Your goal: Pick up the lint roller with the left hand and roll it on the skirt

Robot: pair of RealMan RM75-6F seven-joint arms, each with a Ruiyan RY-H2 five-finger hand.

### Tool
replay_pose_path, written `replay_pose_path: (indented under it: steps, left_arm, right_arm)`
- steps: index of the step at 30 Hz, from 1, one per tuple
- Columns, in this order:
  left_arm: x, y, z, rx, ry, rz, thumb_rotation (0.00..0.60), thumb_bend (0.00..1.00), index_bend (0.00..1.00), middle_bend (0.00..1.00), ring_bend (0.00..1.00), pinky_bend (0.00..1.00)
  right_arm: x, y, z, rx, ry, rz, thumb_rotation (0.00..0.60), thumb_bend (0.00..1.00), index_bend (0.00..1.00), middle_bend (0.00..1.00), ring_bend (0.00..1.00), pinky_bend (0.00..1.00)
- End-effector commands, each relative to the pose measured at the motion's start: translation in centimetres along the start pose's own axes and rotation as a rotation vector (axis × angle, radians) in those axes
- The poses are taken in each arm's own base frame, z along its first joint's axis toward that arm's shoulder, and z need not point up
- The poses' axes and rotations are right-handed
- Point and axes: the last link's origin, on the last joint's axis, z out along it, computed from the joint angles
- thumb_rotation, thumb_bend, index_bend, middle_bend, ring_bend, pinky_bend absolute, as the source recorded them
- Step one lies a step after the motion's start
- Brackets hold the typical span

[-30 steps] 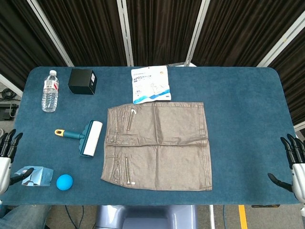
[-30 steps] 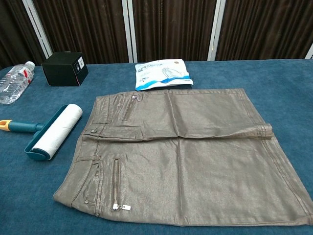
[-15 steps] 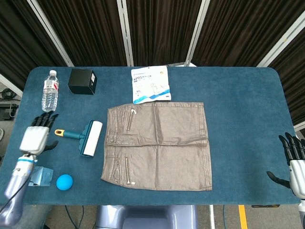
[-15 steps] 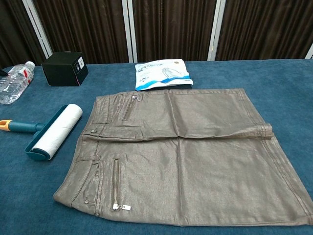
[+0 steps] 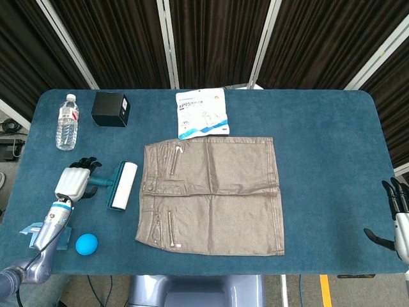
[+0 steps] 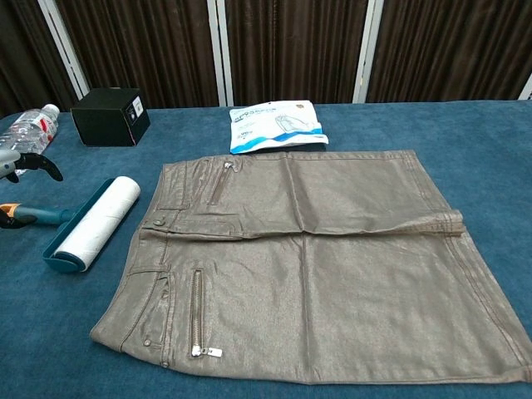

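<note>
The lint roller (image 5: 121, 185) lies on the table just left of the skirt, white roll in a teal frame, handle pointing left. My left hand (image 5: 74, 181) hovers over that handle and hides it in the head view. In the chest view the thumb covers part of the handle's end, and dark fingertips (image 6: 40, 164) curve above the teal handle with a gap; nothing is gripped. The brown skirt (image 5: 211, 195) is spread flat mid-table, also seen as the skirt (image 6: 307, 266) up close. My right hand (image 5: 397, 216) hangs at the table's right edge, fingers spread, holding nothing.
A water bottle (image 5: 66, 121) and a black box (image 5: 110, 109) sit behind the roller. A mask packet (image 5: 202, 113) lies behind the skirt. A blue ball (image 5: 86, 244) and a blue wrapper (image 5: 33, 229) lie near the front left corner of the blue table (image 5: 326, 147).
My left hand has moved right and forward from the table's left edge to over the roller's handle. The right hand has sunk slightly. The roller and skirt have not moved.
</note>
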Motion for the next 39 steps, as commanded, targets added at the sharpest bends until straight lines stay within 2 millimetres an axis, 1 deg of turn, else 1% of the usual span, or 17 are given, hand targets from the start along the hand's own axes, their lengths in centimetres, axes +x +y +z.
replay_pose_path:
  steps: [1,9,14,20,25,28,34,39]
  left_arm:
    - [-0.3,0.3,0.3,0.003,-0.001,0.012,0.6,0.38,0.27,0.18,0.17,0.26]
    - [-1.2,0.5,0.9,0.024,-0.018,0.019,0.6,0.38,0.28,0.2,0.18,0.27]
    - [-1.8,0.5,1.2,0.021,-0.025,0.031,0.6,0.38,0.3,0.23,0.22,0.33]
    - [-2.2,0.6,1.6,0.015,-0.034,0.036,0.6,0.39,0.32,0.26,0.24,0.34]
    - [-2.2,0.7,1.7,0.002,-0.022,0.041,0.6,0.42,0.39,0.33,0.3,0.37]
    - [-2.0,0.7,1.6,-0.013,-0.006,0.044,0.6,0.47,0.44,0.37,0.33,0.39]
    - [-1.5,0.4,1.2,-0.041,0.021,0.092,0.6,0.57,0.52,0.42,0.37,0.42]
    - [-0.4,0.4,1.0,-0.069,0.039,0.131,0.6,0.62,0.55,0.44,0.39,0.44]
  right_arm:
    - [0.0,0.0,0.0,0.0,0.001,0.001,0.6,0.0,0.0,0.0,0.0,0.0]
    - [-0.1,-0.1,0.0,0.003,-0.006,-0.002,0.6,0.0,0.0,0.0,0.0,0.0]
    - [-0.3,0.0,0.2,-0.002,-0.012,-0.009,0.6,0.0,0.0,0.0,0.0,0.0]
    - [-0.5,0.0,0.3,-0.008,-0.016,-0.014,0.6,0.0,0.0,0.0,0.0,0.0]
    - [-0.4,0.0,0.3,-0.011,-0.015,-0.014,0.6,0.0,0.0,0.0,0.0,0.0]
    - [-0.4,0.1,0.4,-0.013,-0.016,-0.013,0.6,0.0,0.0,0.0,0.0,0.0]
    - [-0.5,0.1,0.3,-0.012,-0.018,-0.013,0.6,0.0,0.0,0.0,0.0,0.0]
    - [-0.4,0.0,0.3,-0.012,-0.018,-0.011,0.6,0.0,0.0,0.0,0.0,0.0]
